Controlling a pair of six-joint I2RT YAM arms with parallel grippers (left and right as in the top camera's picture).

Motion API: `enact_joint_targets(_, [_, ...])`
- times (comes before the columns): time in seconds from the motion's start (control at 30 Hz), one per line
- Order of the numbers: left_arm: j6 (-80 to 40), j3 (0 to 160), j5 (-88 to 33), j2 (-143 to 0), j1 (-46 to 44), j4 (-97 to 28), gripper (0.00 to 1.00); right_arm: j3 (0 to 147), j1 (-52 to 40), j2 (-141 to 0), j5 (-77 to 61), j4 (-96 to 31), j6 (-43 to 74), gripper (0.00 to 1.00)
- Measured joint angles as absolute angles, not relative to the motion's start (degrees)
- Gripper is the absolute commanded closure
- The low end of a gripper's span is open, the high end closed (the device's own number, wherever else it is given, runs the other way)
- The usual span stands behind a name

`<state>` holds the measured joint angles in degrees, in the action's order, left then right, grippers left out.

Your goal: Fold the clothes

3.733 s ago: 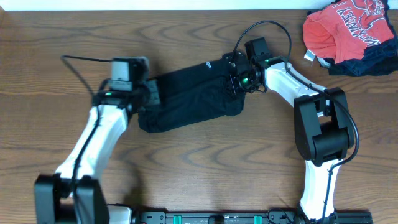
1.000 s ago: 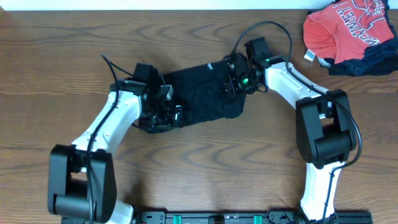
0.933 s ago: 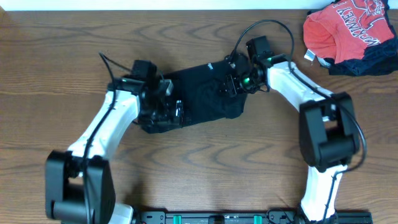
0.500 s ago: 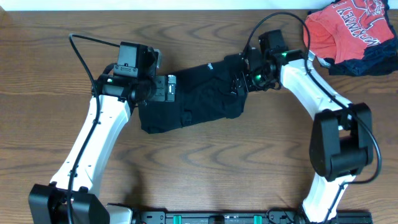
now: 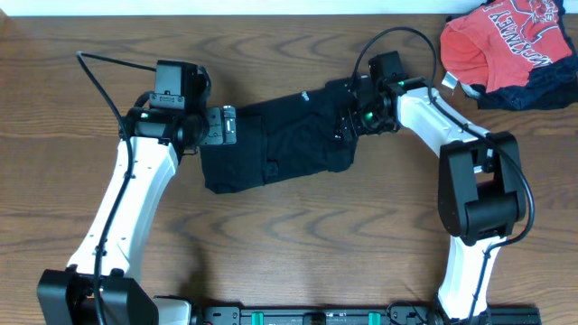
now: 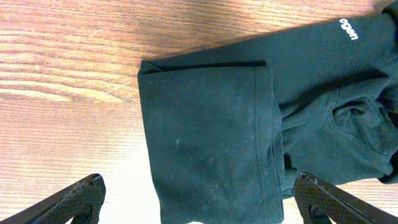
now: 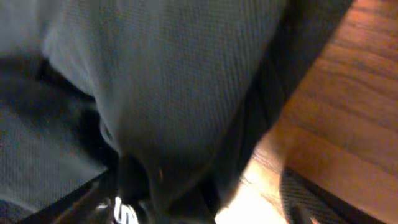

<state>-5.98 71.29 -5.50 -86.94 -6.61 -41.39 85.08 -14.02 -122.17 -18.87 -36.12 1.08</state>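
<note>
The clothes (image 5: 280, 144) are a black top lying folded into a slanted band in the middle of the table, white lettering (image 5: 303, 92) near the far edge. My left gripper (image 5: 226, 126) hovers over the band's left end, open wide; in the left wrist view the folded cloth (image 6: 211, 143) lies flat below and between the fingertips (image 6: 78, 199), touching neither. My right gripper (image 5: 346, 117) is down at the band's right end. In the blurred right wrist view, bunched black fabric (image 7: 174, 81) fills the space by its open jaws (image 7: 202, 202), with bare table beside the right finger (image 7: 311, 199).
A red-orange printed shirt (image 5: 501, 36) lies bunched with a dark navy garment (image 5: 542, 86) at the table's far right corner. The wooden table (image 5: 289, 244) shows in front of the black top and at the far left.
My left gripper has lifted off the garment's lower left part and drawn back up and to the left, opening wide. The right gripper has shifted slightly at the right end and its jaws have widened.
</note>
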Motion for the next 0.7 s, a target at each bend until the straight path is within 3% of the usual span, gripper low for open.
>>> enact_joint_targets(0.2, [-5.98,71.29,-4.97,-86.94,-6.04,-41.50,0.02,85.01,-14.00,-122.63,-23.38,-34.76,1.30,0.67])
enact_joint_targets(0.3, [-5.98,71.29,-4.60,-86.94,-6.04,-41.56,0.02,84.99,-14.00,-122.63,-24.43,-34.79,1.74,0.98])
enact_joint_targets(0.7, [-5.98,71.29,-2.55,-86.94,-5.67,-42.44,0.02,84.97,-8.82,-122.63,-28.38,-38.35,3.62,0.99])
